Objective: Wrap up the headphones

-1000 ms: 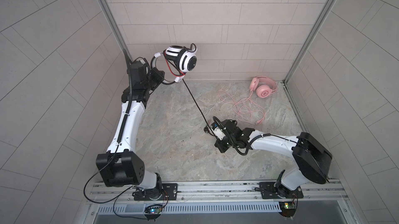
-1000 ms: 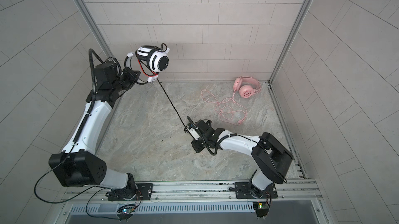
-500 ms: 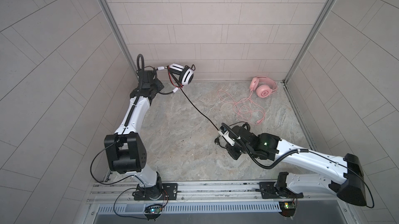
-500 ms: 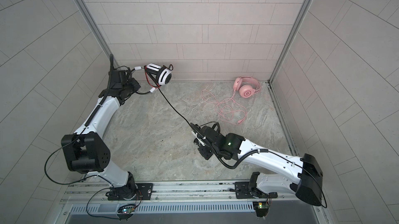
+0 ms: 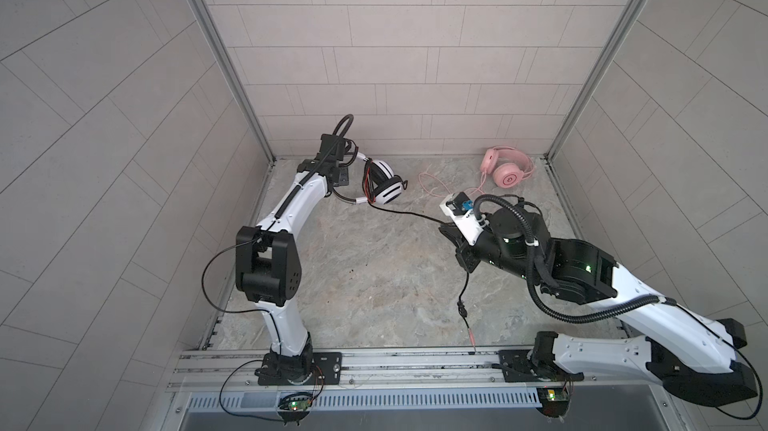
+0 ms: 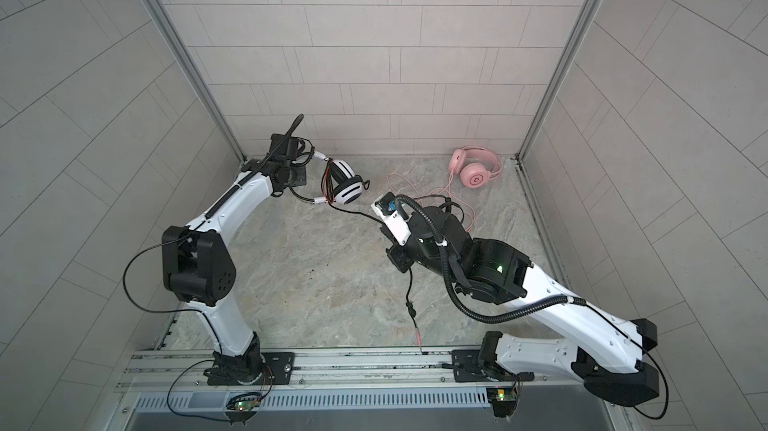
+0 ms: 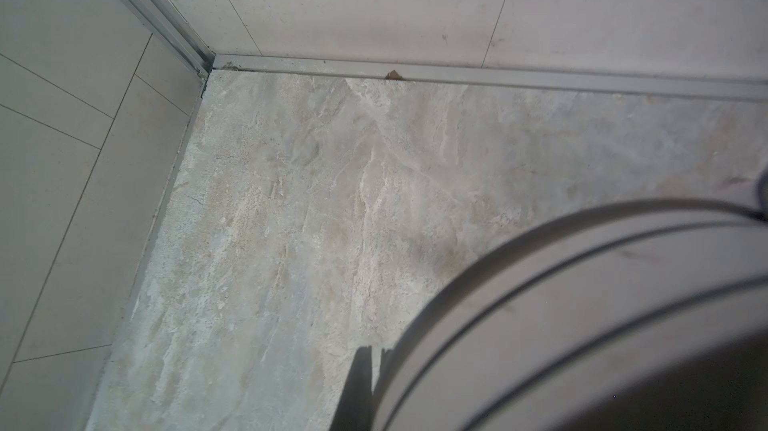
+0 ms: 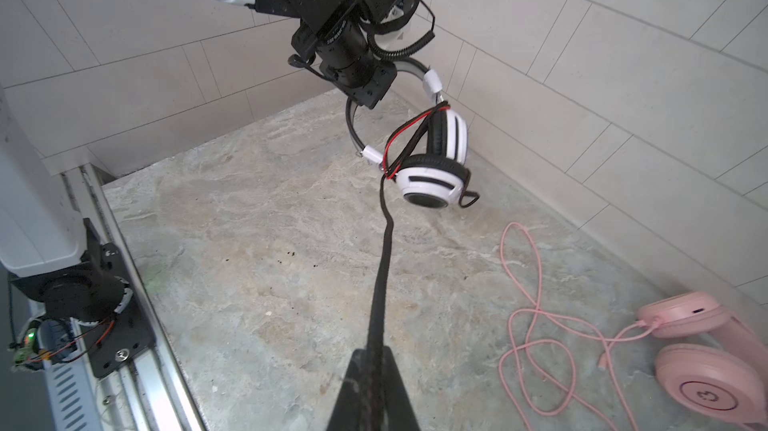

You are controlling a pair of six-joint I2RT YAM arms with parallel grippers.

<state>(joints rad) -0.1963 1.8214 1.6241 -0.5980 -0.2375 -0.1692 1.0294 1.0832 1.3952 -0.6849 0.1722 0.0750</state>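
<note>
The white headphones (image 5: 384,186) with black pads hang just above the back-left floor, black and red cord looped around the ear cups (image 8: 432,159). My left gripper (image 5: 343,177) is shut on their headband (image 7: 582,325), which fills the lower right corner of the left wrist view as a blur. From the cups the black cord (image 8: 384,262) runs to my right gripper (image 8: 372,366), which is shut on it mid-table (image 5: 445,228). Its tail with the plug (image 5: 464,316) hangs below that gripper. The pink headphones (image 5: 507,167) lie at the back right, their thin pink cord (image 8: 536,325) loose on the floor.
Tiled walls close in the marble floor (image 5: 374,283) at the back and on both sides. A metal rail (image 5: 374,362) with both arm bases runs along the front edge. The pink cord (image 6: 453,196) sprawls just behind my right wrist.
My left arm has brought the white headphones down from high up to just above the back-left floor. My right arm has risen and moved back and right, still gripping the black cord.
</note>
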